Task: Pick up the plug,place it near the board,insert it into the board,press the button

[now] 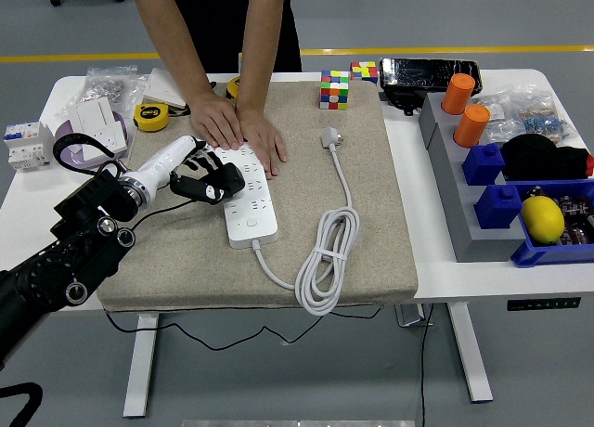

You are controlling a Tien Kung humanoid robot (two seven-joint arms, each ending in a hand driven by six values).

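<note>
- The white table spans the view, its bare top showing at 3 and 9 o'clock either side of the mat.
- A beige fabric mat covers the table's middle and carries the task's things.
- A person stands at 12 o'clock; both of the person's hands lie flat, palms down, on the far end of the power strip.
- The left arm is black and jointed and comes in from 8 o'clock, ending in a white wrist.
- The power strip is a long white bar with rows of sockets. It lies on the mat a little left of centre, running from 12 toward 6 o'clock, with a round button near its near end.
- The cable is white, leaves the strip's near end, coils in a bundled loop at 5 o'clock of the mat's centre, then runs up toward 12 o'clock.
- The left hand has black fingers, loosely curled and grasping a black plug with a black cable; its fingertips rest at the left edge of the power strip, just near of the person's hands.
- The power strip's own plug is white and blocky with a short neck into the cable. This white plug lies flat on the mat at 1 o'clock of the strip, well apart from it and from the left hand.
- At 3 o'clock, blue bins hold a lemon, with orange cups behind.
- A colourful cube stands at the mat's far edge, and a yellow tape measure lies at 10 o'clock.
</note>
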